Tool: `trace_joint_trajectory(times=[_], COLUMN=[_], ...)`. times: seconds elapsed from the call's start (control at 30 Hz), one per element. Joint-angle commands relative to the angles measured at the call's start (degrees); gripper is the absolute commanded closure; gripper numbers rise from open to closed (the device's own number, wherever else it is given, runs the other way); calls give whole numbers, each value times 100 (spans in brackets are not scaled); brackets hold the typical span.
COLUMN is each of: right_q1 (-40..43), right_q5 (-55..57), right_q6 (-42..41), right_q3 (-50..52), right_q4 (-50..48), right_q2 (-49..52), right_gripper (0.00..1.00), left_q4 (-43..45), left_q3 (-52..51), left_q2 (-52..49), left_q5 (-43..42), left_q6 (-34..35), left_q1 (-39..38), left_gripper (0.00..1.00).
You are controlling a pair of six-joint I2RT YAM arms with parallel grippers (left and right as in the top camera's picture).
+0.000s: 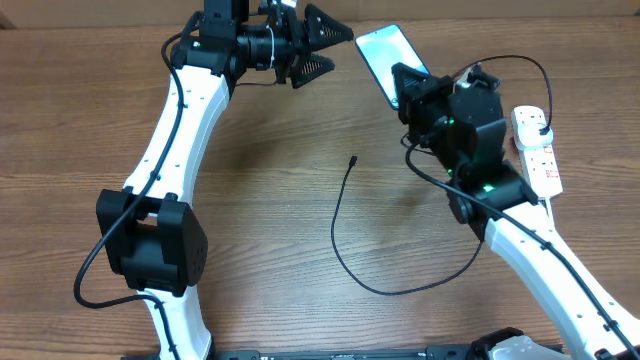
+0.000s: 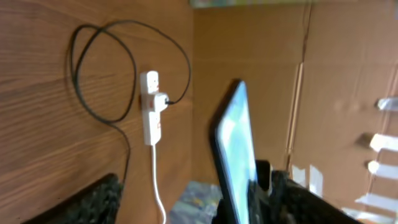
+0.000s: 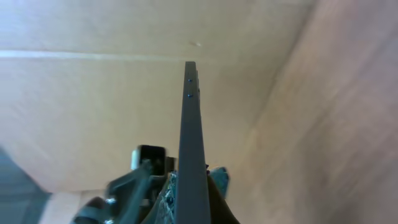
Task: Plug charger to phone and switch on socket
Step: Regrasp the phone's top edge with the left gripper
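Overhead, the phone [image 1: 378, 48] was gripped by the closed right gripper [image 1: 412, 88]; the left gripper [image 1: 332, 46] was spread empty; the charger [image 1: 353, 159] was plugged into the socket [image 1: 545, 165].

Charger [image 1: 334, 225] lies on table [image 1: 280, 150], left of socket [image 1: 540, 155]

The overhead camera looks down at a slant on the desk [image 1: 280, 150] from well above. It takes in the phone [image 1: 378, 50] at the far side, the socket [image 1: 538, 150] at the right and the charger [image 1: 336, 210] mid-desk.

The left wrist camera is rolled sideways, so the desk stands upright at its left. It looks across to the same socket [image 2: 150, 109] and charger [image 2: 71, 59], with the phone [image 2: 236, 149] near and edge-on.

The right wrist camera sits very close, sighting along the phone's thin edge [image 3: 189, 143] toward a cardboard wall [image 3: 93, 93].
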State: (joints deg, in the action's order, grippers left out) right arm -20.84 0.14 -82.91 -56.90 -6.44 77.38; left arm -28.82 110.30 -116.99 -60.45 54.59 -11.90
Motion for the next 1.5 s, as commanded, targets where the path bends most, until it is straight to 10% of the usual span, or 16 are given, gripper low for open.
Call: trace_joint_trajectory(times=[0.0, 1.47], right_q1=[-208, -542], right_q5=[562, -374], right_q6=[-439, -1333], right_q3=[-48, -87], right_q4=[-538, -1303], right_q2=[94, 826], right_gripper=[96, 96], left_q4=[195, 269], left_q3=[87, 85], left_q2=[94, 94], left_q5=[63, 820], left_q6=[898, 1189], left_q1=[-90, -459], left_gripper=[27, 62])
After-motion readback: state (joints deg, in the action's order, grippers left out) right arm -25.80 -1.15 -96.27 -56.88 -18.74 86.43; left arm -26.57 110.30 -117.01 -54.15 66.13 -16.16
